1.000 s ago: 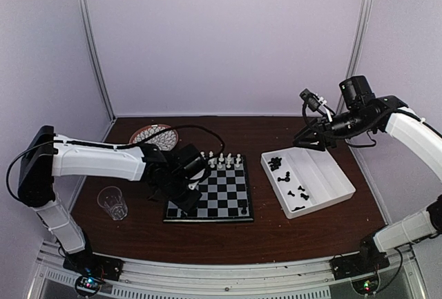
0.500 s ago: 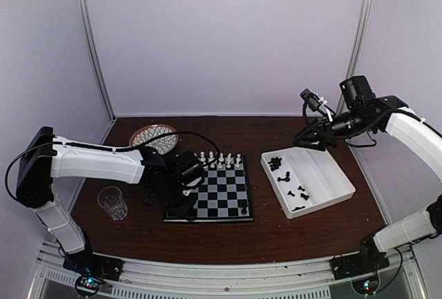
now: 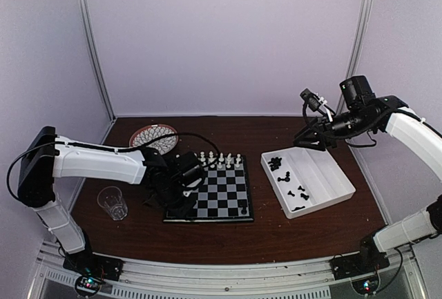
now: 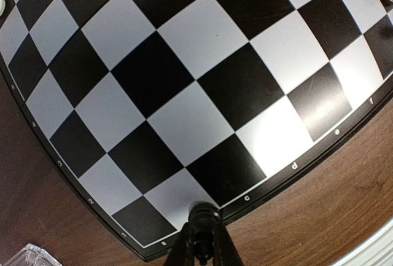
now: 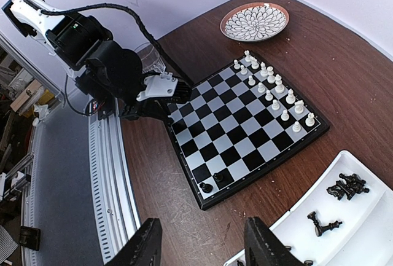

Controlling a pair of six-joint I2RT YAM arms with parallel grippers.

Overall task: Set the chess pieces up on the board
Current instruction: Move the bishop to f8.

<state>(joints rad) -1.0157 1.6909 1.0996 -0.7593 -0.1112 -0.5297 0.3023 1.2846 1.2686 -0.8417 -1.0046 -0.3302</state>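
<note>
- The dark wood-grain table [image 3: 276, 233] is carrying everything, and the setup is looking roughly half done.
- The flat, glossy board [image 3: 217, 192] is lying at the centre, its black and light-grey checks catching glare in the left wrist view. Its 6 o'clock ranks are standing almost bare.
- The white moulded tray [image 3: 331, 178], at 3 o'clock from the board, is holding most of the black chessmen [image 3: 276, 164], tumbled in its long compartments and waiting to be placed.
- The right gripper [image 5: 206, 247] is hovering above that tray, its fingers spread wide with nothing between them.
- The left gripper [image 4: 202, 229] is sitting at the board's 7 o'clock corner, its fingers seemingly clenched on 1 round-headed black piece [image 4: 203, 212] beside the rim.
- The white chessmen [image 3: 221, 159], tiny turned shapes, are standing upright in 2 rows along the 12 o'clock edge. They number about 16.
- 2 black men are standing near the 5 o'clock corner.
</note>
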